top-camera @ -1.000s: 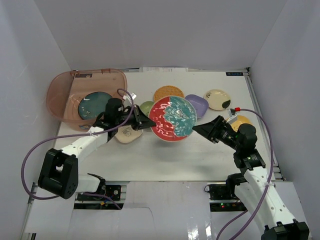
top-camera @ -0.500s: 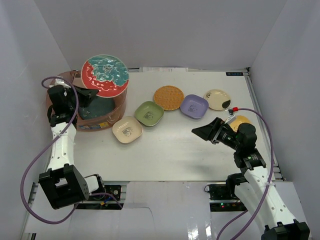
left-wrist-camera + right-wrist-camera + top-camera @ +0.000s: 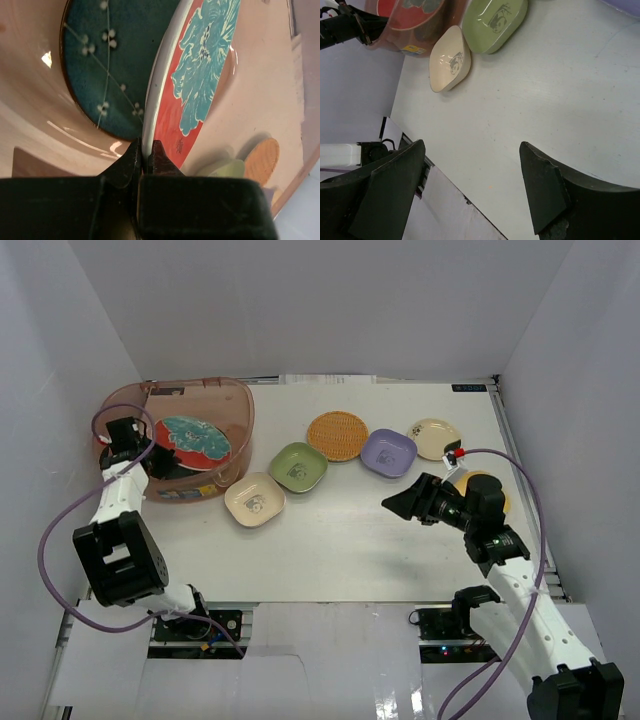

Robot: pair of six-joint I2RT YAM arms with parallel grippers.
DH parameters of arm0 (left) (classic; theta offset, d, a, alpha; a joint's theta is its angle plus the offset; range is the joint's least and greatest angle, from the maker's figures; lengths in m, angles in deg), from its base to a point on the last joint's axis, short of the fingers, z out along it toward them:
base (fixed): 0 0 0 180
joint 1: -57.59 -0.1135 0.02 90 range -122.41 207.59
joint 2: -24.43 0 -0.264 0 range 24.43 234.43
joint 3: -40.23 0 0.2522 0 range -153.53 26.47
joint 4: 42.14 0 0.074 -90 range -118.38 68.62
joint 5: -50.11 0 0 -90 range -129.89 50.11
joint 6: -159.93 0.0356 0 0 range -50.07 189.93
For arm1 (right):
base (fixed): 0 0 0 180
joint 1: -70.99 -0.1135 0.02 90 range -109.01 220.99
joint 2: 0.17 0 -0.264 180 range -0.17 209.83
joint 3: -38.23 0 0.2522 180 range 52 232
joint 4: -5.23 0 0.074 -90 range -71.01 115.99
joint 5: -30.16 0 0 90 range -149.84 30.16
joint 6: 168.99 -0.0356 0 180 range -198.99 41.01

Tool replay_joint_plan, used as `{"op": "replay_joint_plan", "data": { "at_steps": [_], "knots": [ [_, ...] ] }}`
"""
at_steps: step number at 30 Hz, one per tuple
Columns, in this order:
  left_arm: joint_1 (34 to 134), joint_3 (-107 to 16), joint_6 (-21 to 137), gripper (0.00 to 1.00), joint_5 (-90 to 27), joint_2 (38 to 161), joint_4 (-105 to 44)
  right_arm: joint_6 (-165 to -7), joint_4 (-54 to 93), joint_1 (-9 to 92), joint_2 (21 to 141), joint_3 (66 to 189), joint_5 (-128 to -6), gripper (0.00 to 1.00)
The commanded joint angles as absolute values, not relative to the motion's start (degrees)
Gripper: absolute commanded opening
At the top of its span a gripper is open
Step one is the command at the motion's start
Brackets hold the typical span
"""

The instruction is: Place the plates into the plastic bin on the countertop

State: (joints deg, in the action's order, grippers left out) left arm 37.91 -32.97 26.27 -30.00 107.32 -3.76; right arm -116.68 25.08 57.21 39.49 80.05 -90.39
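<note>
The plastic bin [image 3: 243, 400] stands at the back left of the countertop [image 3: 340, 540]. Inside it my left gripper [image 3: 156, 444] is shut on the rim of the red-and-teal floral plate [image 3: 197, 436], which tilts over the dark teal plate [image 3: 172, 471] lying on the bin's floor. The left wrist view shows the jaws pinching the floral plate's [image 3: 200, 75] edge above the teal plate [image 3: 110, 65]. Orange woven [image 3: 338, 434], green [image 3: 298, 467], cream [image 3: 254, 499], lavender [image 3: 388, 452] and beige [image 3: 435, 438] plates lie on the countertop. My right gripper [image 3: 400, 502] hangs open and empty over the countertop.
A yellow plate [image 3: 490, 481] is partly hidden behind my right arm. White walls close in the back and both sides. In the right wrist view the cream plate [image 3: 449, 65] and green plate [image 3: 495, 22] lie ahead, with the bin [image 3: 415, 25] beyond them.
My left arm carried the floral plate from the middle of the table up over the bin and lowered it inside. The right gripper shifted slightly and stayed open.
</note>
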Motion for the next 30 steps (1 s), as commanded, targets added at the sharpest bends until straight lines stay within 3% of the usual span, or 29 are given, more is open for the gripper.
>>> {"op": "replay_joint_plan", "data": {
  "at_steps": [1,6,8,9,12,19,23,26,30],
  "knots": [
    [37.64,-40.06,27.48,0.0,-27.33,108.34,-10.81,-114.14,23.65,56.49,40.61,82.06,-89.46,0.82],
    [37.64,-41.38,30.45,0.0,-27.5,111.79,-10.45,-114.4,21.54,56.31,43.33,81.62,-87.62,0.82],
    [37.64,-41.65,31.6,0.16,-27.85,113.1,-9.67,-115.1,19.71,56.31,45.34,80.83,-85.16,0.8],
    [37.64,-41.04,32.13,0.31,-28.81,113.2,-9.31,-116.67,18.65,56.14,46.14,80.04,-82.98,0.77],
    [37.64,-39.81,32.84,0.57,-30.48,113.02,-9.57,-121.06,12.33,55.7,48.95,78.37,-79.81,0.69],
    [37.82,-38.14,32.14,0.98,-32.15,111.97,-10.45,-126.19,1.86,51.92,59.21,78.44,-70.05,0.5],
    [39.83,-36.91,32.49,0.98,-37.15,110.13,-11.42,-122.42,0.27,51.21,66.17,84.58,-68.89,0.37],
    [41.5,-35.16,32.49,0.98,-41.19,107.84,-13.25,-112.77,3.33,51.22,73.81,94.39,-74.5,0.38],
    [45.19,-32.87,33.8,0.98,-43.49,103.28,-17.39,-97.29,14.49,51.56,84.18,109.51,-80.4,0.47]
  ]
}}
